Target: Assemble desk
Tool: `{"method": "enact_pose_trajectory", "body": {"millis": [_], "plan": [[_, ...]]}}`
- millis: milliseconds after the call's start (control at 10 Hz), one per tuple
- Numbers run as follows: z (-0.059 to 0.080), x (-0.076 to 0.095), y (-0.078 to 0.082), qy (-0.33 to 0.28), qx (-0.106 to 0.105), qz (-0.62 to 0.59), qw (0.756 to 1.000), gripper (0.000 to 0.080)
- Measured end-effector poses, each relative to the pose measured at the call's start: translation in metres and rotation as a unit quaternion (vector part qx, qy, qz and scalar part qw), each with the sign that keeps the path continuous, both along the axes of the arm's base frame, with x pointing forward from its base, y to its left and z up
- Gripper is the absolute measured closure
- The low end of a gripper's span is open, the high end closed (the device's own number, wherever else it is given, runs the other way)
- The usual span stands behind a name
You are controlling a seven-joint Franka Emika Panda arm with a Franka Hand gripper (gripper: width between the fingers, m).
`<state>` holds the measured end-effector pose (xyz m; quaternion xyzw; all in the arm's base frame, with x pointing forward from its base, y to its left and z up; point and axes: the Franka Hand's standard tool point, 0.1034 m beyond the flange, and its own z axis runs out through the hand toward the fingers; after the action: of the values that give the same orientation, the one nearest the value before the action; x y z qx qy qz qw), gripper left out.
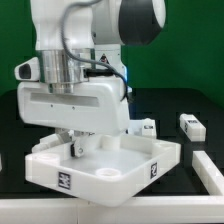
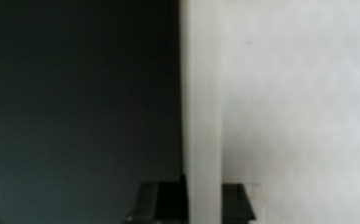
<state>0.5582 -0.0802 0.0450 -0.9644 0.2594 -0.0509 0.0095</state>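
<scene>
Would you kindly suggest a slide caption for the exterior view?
Panda gripper closed on the rim of the tabletop panel, loose legs lying at the exterior view's right.

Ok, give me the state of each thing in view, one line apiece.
gripper: shut on the tabletop's rim.
tabletop: lying flat, rim up, visible sockets empty.
leg behind tabletop: loose, lying down.
leg at the exterior view's right: loose, lying down.
</scene>
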Motion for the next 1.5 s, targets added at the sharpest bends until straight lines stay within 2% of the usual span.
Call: {"method": "enact_pose_trajectory", "body": {"millis": [300, 400, 500, 600, 700, 800, 1000, 1100, 1200, 1400, 1500], "plan": [[-0.003, -0.003, 0.0, 0.003, 0.006, -0.025, 1.0, 0.0755], [-0.006, -0.009, -0.003, 0.006, 0.01, -0.058, 0.998, 0.0755], [-0.01, -0.017, -0.005, 0.01, 0.027, -0.159, 0.987, 0.0755], [-0.014, -0.024, 0.001, 0.015, 0.046, -0.273, 0.961, 0.0755], [-0.016, -0.026, 0.01, 0.015, 0.054, -0.33, 0.942, 0.0755], [-0.016, -0.025, 0.019, 0.015, 0.063, -0.382, 0.922, 0.0755], [-0.016, -0.023, 0.023, 0.013, 0.07, -0.41, 0.909, 0.0755], [-0.016, -0.023, 0.024, 0.014, 0.076, -0.447, 0.891, 0.0755], [-0.015, -0.024, 0.032, 0.013, 0.08, -0.476, 0.875, 0.0755], [-0.013, -0.048, 0.068, 0.024, 0.088, -0.512, 0.854, 0.0755], [-0.013, -0.053, 0.076, 0.029, 0.09, -0.515, 0.852, 0.0755]]}}
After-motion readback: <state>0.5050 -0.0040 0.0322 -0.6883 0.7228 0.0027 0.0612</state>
